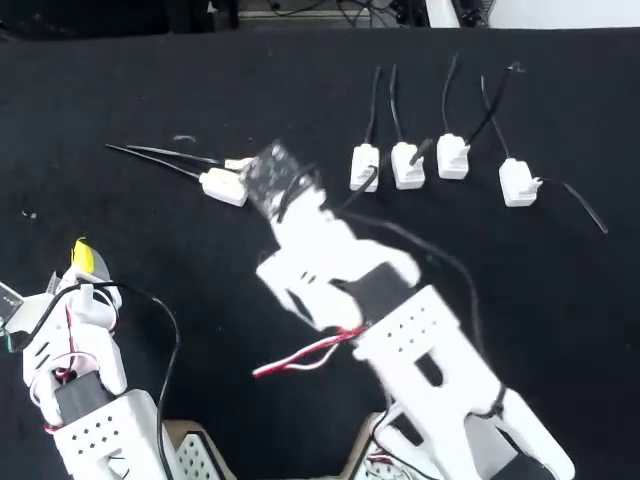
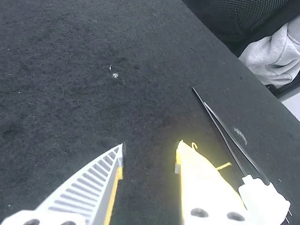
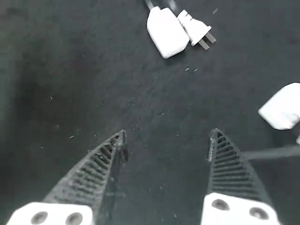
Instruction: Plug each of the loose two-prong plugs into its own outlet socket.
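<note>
Black table (image 1: 120,80): right claw (image 3: 168,134) gapes empty, plug (image 3: 192,27) ahead, apart; left claw (image 2: 150,147) open.

Even overhead light; plugs (image 1: 408,165) glaring white; faint shadows on black table (image 1: 560,300).

Black cloth table (image 1: 100,90). Lying on it: white plug-and-socket pair (image 1: 222,186), black-corded, left of centre; four white corded blocks (image 1: 407,165) in a row, upper right.
</note>
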`<state>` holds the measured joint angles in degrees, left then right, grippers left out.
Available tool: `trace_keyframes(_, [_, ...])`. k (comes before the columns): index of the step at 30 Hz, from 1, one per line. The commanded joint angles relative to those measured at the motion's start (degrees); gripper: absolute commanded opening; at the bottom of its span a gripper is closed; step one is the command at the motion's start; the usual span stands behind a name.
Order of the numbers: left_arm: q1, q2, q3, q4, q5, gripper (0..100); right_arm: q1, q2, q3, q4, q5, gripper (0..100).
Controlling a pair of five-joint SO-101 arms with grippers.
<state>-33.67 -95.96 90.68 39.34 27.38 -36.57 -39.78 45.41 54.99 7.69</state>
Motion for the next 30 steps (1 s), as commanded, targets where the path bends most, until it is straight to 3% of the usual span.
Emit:
trace_keyframes(1, [0.57, -0.62, -1.8, -0.97, 0.35, 19, -1.41, -2.24, 6.55, -9.58, 0.62, 25.4])
trace_keyframes(9, [1.71, -0.26, -3.3, -0.79, -0.62, 19, -1.14, -2.24, 17.36, -20.4, 0.62, 25.4])
trace_keyframes(16, [13.76, -0.09, -13.67, 5.89, -10.29, 19, -1.14, -2.24, 29.14, -38.95, 0.88, 25.4])
trace_keyframes(22, [16.92, -0.09, -14.2, 5.98, -17.32, 19, -1.14, -2.24, 30.37, -40.26, 0.97, 25.4])
trace_keyframes(30, [17.1, 5.1, -22.55, 9.05, -20.48, 19, -1.14, -2.24, 30.37, -40.26, 0.97, 25.4])
